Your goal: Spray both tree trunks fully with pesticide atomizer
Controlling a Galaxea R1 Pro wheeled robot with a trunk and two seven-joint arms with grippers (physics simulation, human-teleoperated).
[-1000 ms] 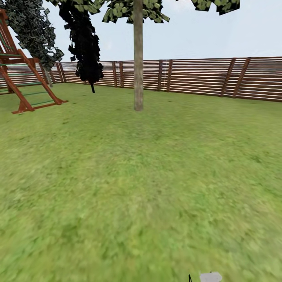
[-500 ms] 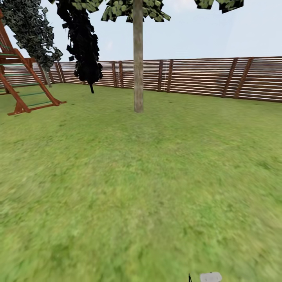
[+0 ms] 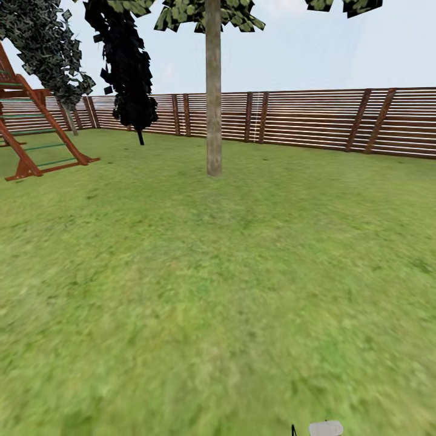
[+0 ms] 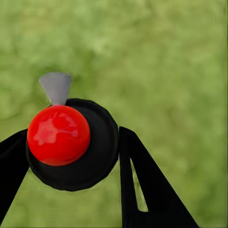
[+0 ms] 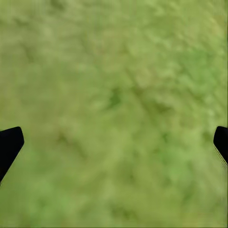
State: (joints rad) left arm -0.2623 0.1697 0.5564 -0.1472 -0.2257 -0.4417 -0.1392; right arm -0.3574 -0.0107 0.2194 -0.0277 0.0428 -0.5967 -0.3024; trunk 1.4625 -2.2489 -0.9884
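Pinching the unlabelled pesticide atomizer (image 4: pixel 71 145), left hand (image 4: pixel 71 161), right hand (image 5: pixel 114 142) spread over blurry, apparently grassy floor (image 5: pixel 114 71).

You see a glossy red ball on the matt black pesticide atomizer (image 4: pixel 76 147), a smooth, mottled pale tree trunk (image 3: pixel 213 91), a slatted brown wooden fence (image 3: pixel 315 118) and soft, blurry grass floor (image 3: pixel 212 290).

A small dark pesticide atomizer (image 4: pixel 76 147) with a round red top and grey nozzle sits clamped between the left gripper (image 4: pixel 71 156) fingers above blurry green grass, while a pale mottled tree trunk (image 3: pixel 213 91) stands upright ahead on the lawn.
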